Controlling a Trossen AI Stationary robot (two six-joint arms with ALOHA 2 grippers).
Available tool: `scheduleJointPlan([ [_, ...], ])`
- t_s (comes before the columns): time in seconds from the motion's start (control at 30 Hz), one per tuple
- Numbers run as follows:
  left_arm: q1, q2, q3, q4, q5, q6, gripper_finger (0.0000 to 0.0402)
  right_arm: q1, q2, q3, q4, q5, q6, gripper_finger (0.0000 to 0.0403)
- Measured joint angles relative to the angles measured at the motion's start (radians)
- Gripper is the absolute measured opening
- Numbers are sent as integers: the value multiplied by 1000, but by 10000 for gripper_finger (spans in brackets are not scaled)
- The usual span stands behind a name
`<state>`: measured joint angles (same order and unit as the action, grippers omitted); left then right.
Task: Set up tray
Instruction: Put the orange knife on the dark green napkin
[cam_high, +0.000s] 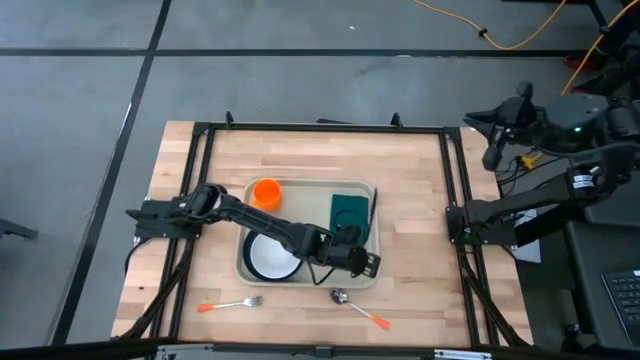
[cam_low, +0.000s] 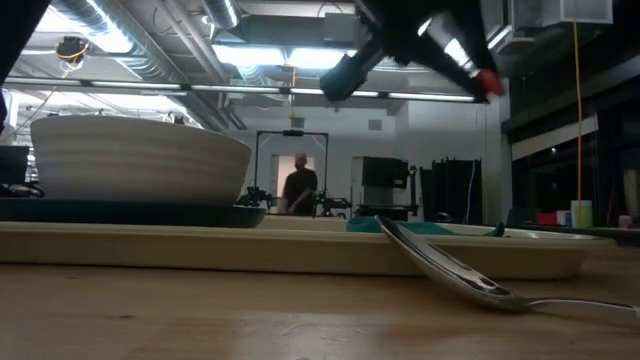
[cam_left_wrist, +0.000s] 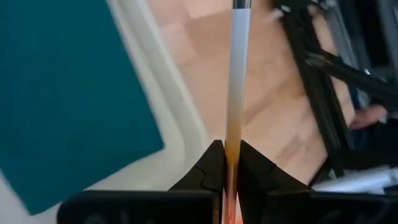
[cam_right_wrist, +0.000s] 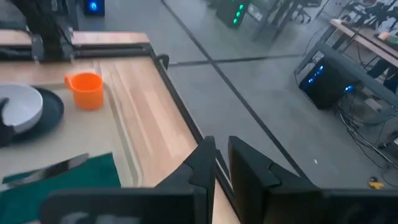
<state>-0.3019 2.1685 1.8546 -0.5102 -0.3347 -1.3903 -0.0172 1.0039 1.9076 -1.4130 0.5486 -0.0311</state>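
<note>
The left gripper (cam_left_wrist: 225, 163) has its two dark fingers pinched tight on a thin utensil handle (cam_left_wrist: 238, 74). The handle is orange right at the pinch and turns pale/silvery further out, and which end of the utensil that far tip is, I can't make out. From overhead that gripper (cam_high: 362, 262) hangs over the tray's near right corner, with the left arm stretched diagonally across the tray from the table's left side.

Just beside the fingers, inside the tray, is the dark green napkin (cam_high: 350, 212), lying flat along the right side. The held utensil shows long and silvery above it in the right wrist view (cam_right_wrist: 46, 169), can't tell what exactly.

The tray (cam_high: 258, 276) itself sits in the middle of the wooden table (cam_high: 420, 200), long side left to right. In it: an orange cup (cam_high: 266, 192) at the far left corner and a white bowl (cam_high: 272, 256) on a dark teal plate (cam_right_wrist: 55, 112) at the near left.

On the table in front of the tray lie a fork (cam_high: 230, 304) and a spoon (cam_high: 358, 308), both orange-handled, well apart from each other.

The right gripper (cam_right_wrist: 222, 163) is off past the table's right edge, fingers nearly together with a thin gap, holding nothing.

A person (cam_low: 299, 190) stands far back in the room.
</note>
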Motion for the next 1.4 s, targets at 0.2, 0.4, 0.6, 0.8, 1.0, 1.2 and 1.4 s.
scheduleJointPlan([
  [0.2, 28, 0, -65, -10, 58, -71, 8, 0, -13, 0, 10, -1, -27, 49],
  [0.4, 71, 13, -111, 16, 189, -44, 8, 0, -3, 0, 26, -27, -85, 49],
  [0.6, 114, 40, -133, 114, 251, -17, 8, 0, 5, 0, 34, -29, -132, 49],
  [0.8, 151, 70, -138, 121, 307, 6, 8, 0, 4, 0, 34, -29, -174, 49],
  [1.0, 160, 113, -134, 183, 350, -9, 8, 1, 3, 0, 34, -26, -223, 49],
  [1.2, 160, 127, -136, 189, 360, -28, 8, 1, 3, 0, 34, -26, -257, 49],
  [1.4, 160, 129, -136, 200, 326, -41, 8, 1, 3, 0, 34, -27, -293, 49],
])
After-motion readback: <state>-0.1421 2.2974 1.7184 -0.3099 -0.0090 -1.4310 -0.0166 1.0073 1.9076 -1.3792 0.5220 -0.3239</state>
